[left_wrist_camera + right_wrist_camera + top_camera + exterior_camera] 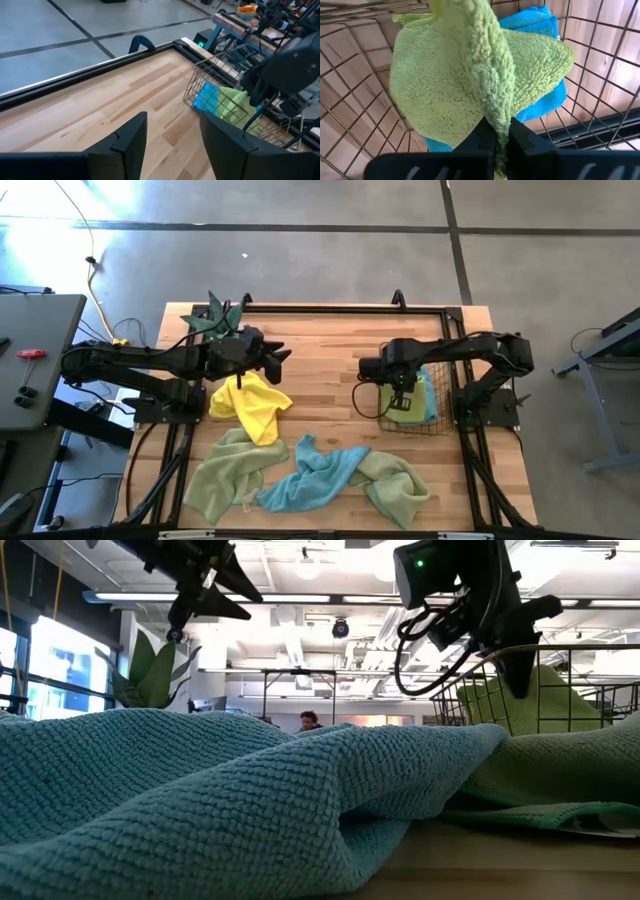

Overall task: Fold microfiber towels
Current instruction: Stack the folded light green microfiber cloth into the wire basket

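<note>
A lime towel [470, 85] is pinched along a raised ridge between the fingers of the right tool [496, 142], which grasps it from above inside the wire basket [437, 425]. Under that towel, still in the basket, lies a blue towel [540, 20], showing past its edges. The rest of the lime cloth sags from the pinch and drapes over the blue one.

Well away from the right tool, toward the near edge of the worktop [330, 350], the other cloths lie crumpled and unfolded: a yellow towel [250, 405] just below the left tool [283, 362], then a pale green towel [225, 475], a light blue towel [310, 475] and another green towel [400, 485] in a loose row, touching or overlapping at their edges.

The left tool hangs above the bare wood with its fingers parted and nothing between them, waiting.

The step in hand looks like lowering a towel into the basket. The next move calls for opening the right tool's fingers to release the lime towel in the basket, on top of the blue one
</note>
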Controlling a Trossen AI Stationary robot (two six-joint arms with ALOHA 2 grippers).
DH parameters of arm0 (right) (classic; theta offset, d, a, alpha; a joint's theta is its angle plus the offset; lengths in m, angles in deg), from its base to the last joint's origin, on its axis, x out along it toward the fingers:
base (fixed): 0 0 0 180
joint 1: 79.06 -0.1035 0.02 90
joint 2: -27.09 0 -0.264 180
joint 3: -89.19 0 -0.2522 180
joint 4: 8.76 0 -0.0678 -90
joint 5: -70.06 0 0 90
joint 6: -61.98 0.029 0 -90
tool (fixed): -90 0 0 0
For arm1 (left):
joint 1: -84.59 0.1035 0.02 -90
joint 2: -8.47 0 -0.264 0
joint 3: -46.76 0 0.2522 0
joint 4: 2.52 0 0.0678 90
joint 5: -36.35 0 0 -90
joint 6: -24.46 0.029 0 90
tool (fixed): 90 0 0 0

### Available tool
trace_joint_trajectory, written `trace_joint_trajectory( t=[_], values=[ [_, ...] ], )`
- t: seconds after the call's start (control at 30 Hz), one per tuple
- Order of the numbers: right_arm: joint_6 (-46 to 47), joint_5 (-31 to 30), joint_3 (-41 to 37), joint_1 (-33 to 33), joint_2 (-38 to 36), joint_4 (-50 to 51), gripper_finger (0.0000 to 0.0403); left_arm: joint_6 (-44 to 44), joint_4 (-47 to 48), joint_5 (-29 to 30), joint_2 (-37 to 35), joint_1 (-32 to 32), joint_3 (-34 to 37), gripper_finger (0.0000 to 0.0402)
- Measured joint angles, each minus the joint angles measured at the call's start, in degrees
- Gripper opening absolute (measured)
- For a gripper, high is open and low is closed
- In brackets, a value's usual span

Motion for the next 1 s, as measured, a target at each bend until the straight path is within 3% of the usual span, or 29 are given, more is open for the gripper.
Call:
trace_joint_trajectory(
  t=[0.4, 0.7, 1.0],
  values=[
    [3.2, -0.5, -4.4, 1.8, 0.0, 0.1, 0.0, 0.0, 0.8, 0.0, 0.0, 0.0, 0.0, 0.0172],
    [3.4, -7.9, -9.5, 1.8, 0.0, -4.4, 0.0001, 0.0, 0.8, 0.0, 0.0, 0.0, 0.0, 0.0172],
    [2.3, -7.8, -10.2, 1.8, 0.0, -8.1, 0.0004, -0.6, 0.7, 0.0, 0.0, 0.0, 0.0, 0.0172]
  ],
)
